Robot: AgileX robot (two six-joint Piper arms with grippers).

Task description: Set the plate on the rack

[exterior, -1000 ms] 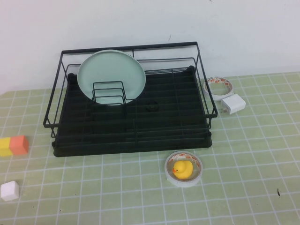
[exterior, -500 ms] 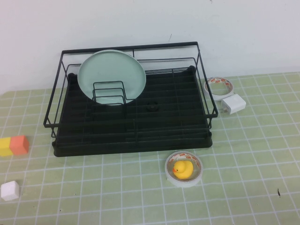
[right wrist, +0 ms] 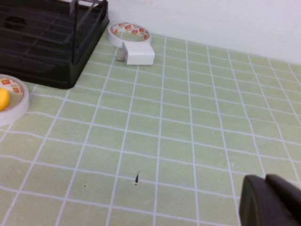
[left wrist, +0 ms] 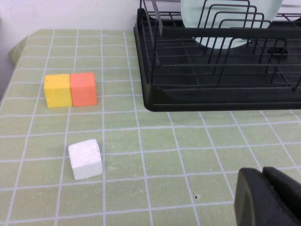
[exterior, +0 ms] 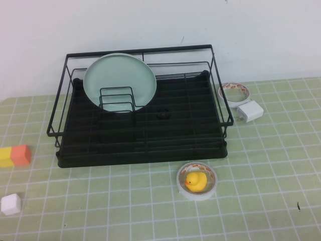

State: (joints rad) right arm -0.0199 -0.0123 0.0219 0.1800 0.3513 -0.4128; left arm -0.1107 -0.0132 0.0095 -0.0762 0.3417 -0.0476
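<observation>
The pale mint-green plate [exterior: 119, 82] stands upright in the black wire rack [exterior: 140, 145], leaning among the small wire dividers at the rack's back left. It also shows in the left wrist view [left wrist: 225, 19] behind the dividers. Neither arm shows in the high view. My left gripper [left wrist: 263, 175] is shut and empty, over the mat in front of the rack's left end [left wrist: 216, 94]. My right gripper [right wrist: 265, 181] is shut and empty, over the mat to the right of the rack [right wrist: 51, 42].
A tape roll holding a yellow duck [exterior: 196, 181] lies in front of the rack. Another tape roll [exterior: 234, 93] and a white adapter [exterior: 249, 111] lie at its right. Yellow and orange blocks [exterior: 14, 155] and a white cube [exterior: 10, 204] lie at the left.
</observation>
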